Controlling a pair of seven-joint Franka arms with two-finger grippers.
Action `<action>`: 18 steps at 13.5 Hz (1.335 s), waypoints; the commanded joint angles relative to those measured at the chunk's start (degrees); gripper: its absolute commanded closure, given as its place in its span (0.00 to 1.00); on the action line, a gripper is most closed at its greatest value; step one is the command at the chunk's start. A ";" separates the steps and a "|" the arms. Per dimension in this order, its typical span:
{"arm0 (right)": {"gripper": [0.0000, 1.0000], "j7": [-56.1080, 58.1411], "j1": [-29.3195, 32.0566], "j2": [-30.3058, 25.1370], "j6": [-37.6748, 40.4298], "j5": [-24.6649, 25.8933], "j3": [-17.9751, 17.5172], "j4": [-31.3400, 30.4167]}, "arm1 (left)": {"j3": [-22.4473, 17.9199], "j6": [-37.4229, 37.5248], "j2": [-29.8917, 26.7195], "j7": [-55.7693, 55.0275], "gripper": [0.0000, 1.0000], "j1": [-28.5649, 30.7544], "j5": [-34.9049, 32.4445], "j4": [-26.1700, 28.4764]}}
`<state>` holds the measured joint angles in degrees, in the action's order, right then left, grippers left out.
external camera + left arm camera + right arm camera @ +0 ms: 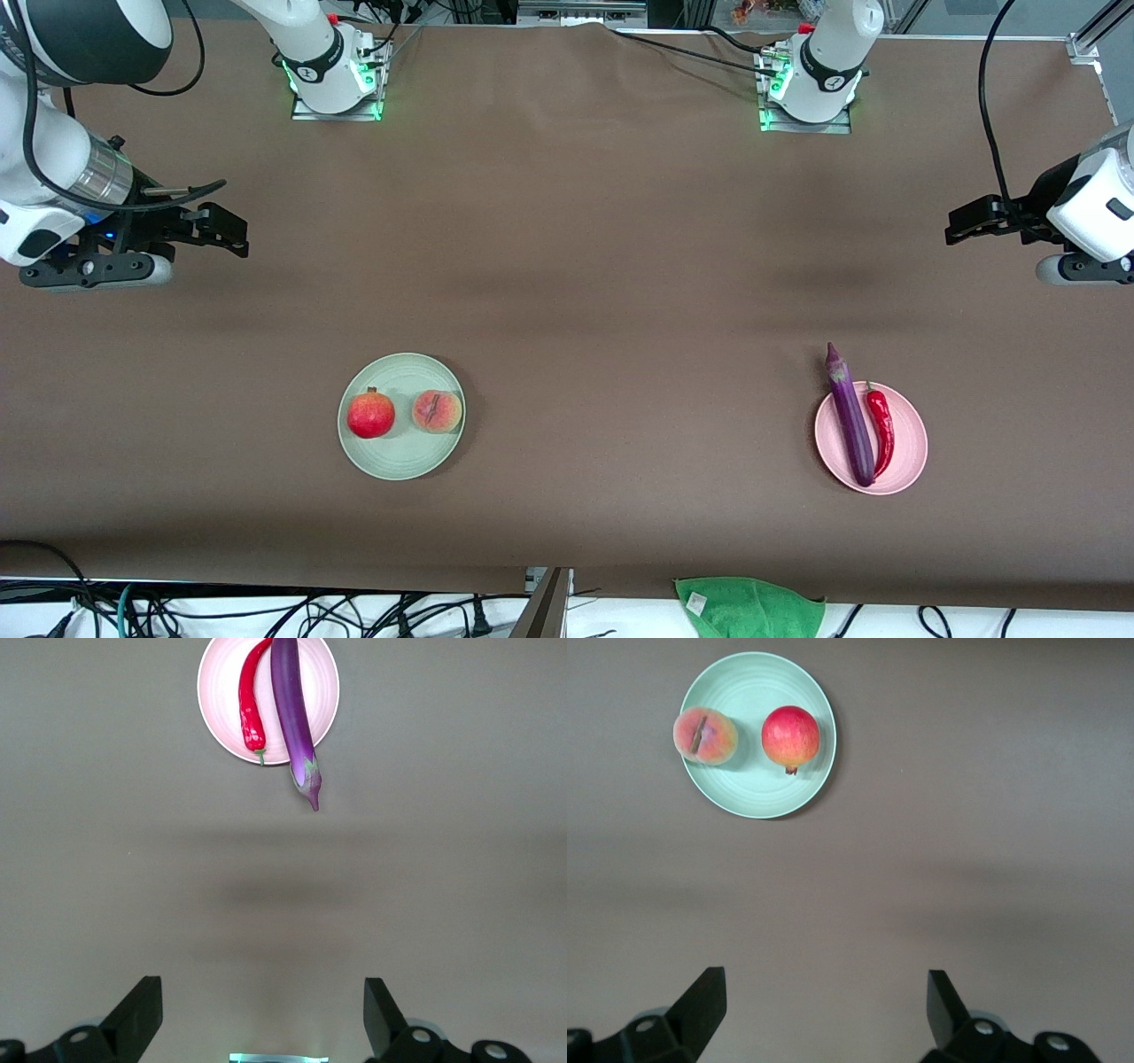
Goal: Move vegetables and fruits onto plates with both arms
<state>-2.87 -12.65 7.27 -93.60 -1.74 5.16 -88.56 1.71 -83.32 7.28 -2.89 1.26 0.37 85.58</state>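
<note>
Both arms wait drawn back at the ends of the brown tabletop (567, 266), well apart from the plates. The right hand (232, 232) hangs over bare tabletop at the right arm's end, wrist bent so the black fingers point almost straight down. In its wrist view the two finger pads (700, 1001) stand wide apart with nothing between them. The left hand (961, 223) mirrors it over the left arm's end, fingers (137, 1014) likewise spread wide and holding nothing.

The mint green plate (403, 456) lies toward the right arm's end, a shallow round dish with faint concentric rings. On it sit the pomegranate (370, 414), round and glossy red with its small crown tip showing, and beside it the peach (437, 411), about the same size, matte orange-pink with a dark crease. The two fruits lie close together but apart.

The pink plate (904, 439) lies toward the left arm's end. The eggplant (850, 421), long, slender and shiny purple, lies across it, its capped end overhanging the rim on the side farther from the front camera. The red chili pepper (881, 427), curved and shiny, lies alongside the eggplant on the plate.

A folded green cloth (749, 607) with a small white tag sits at the tabletop's near edge. No lettering can be read.
</note>
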 commanded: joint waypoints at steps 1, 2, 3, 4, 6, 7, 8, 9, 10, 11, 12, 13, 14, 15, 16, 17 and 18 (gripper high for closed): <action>0.00 1.29 -0.01 -0.41 0.87 0.77 0.81 1.81 | 0.05 0.44 1.42 -0.28 0.00 -0.21 0.07 -2.61; 0.00 1.21 -0.01 -0.41 0.96 0.94 0.81 2.86 | 0.05 0.61 1.86 -0.28 0.00 -0.21 0.06 -3.14; 0.00 1.21 -0.01 -0.50 0.96 0.94 0.90 3.30 | 0.05 0.70 2.12 -0.28 0.00 -0.21 0.06 -3.32; 0.00 0.94 -0.01 -0.50 0.88 0.94 0.90 3.31 | 0.05 0.70 2.30 -0.28 0.00 -0.12 0.15 -3.32; 0.00 0.85 -0.01 -0.50 0.61 0.77 2.39 5.14 | 0.05 0.70 2.30 -0.19 0.00 0.05 0.15 -3.32; 0.00 0.33 -0.09 -0.41 0.87 0.42 2.40 5.76 | 0.05 0.70 2.30 -0.19 0.00 0.05 0.15 -3.32; 0.00 0.24 -0.09 -0.33 0.79 0.24 2.40 5.77 | 0.05 0.70 2.30 -0.28 0.00 -0.12 0.07 -3.32; 0.00 0.24 -0.53 -0.15 0.88 0.68 2.22 5.86 | 0.05 0.70 2.30 -0.28 0.00 -0.21 0.06 -3.32; 0.00 0.06 -0.88 -0.24 0.88 0.94 1.96 5.94 | 0.05 0.70 2.30 -0.28 0.00 -0.21 0.06 -3.32; 0.00 0.06 -0.97 -0.24 1.14 0.94 1.87 5.86 | 0.05 0.70 2.30 -0.28 0.00 -0.12 0.06 -3.32; 0.00 0.06 -0.97 -0.24 1.75 0.94 1.87 5.94 | 0.14 0.70 2.30 -0.19 0.00 -0.12 0.06 -3.32; 0.00 0.06 -0.89 -0.24 1.84 0.94 1.95 5.94 | 0.14 0.70 2.30 -0.19 0.00 -0.12 0.06 -3.32; 0.00 0.06 -0.88 -0.24 1.84 0.94 1.96 5.94 | 0.14 0.70 2.30 -0.19 0.00 -0.12 0.15 -3.32; 0.00 0.15 -0.88 -0.24 1.84 1.03 1.96 5.86 | 0.05 0.70 2.30 -0.19 0.00 -0.12 0.33 -3.40; 0.00 0.15 -0.88 -0.24 1.93 0.95 1.96 5.86 | 0.05 0.70 2.30 -0.19 0.00 -0.12 0.33 -3.41; 0.00 0.24 -0.80 -0.24 2.11 0.86 2.04 5.94 | 0.14 0.70 2.30 -0.19 0.00 -0.12 0.33 -3.41; 0.00 0.24 -0.80 -0.24 2.11 0.86 2.04 5.86 | 0.05 0.70 2.30 -0.19 0.00 -0.12 0.50 -3.41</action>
<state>-2.46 -13.40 7.14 -92.75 -1.55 7.13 -83.38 1.73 -83.32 8.81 -2.90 1.23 0.37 83.96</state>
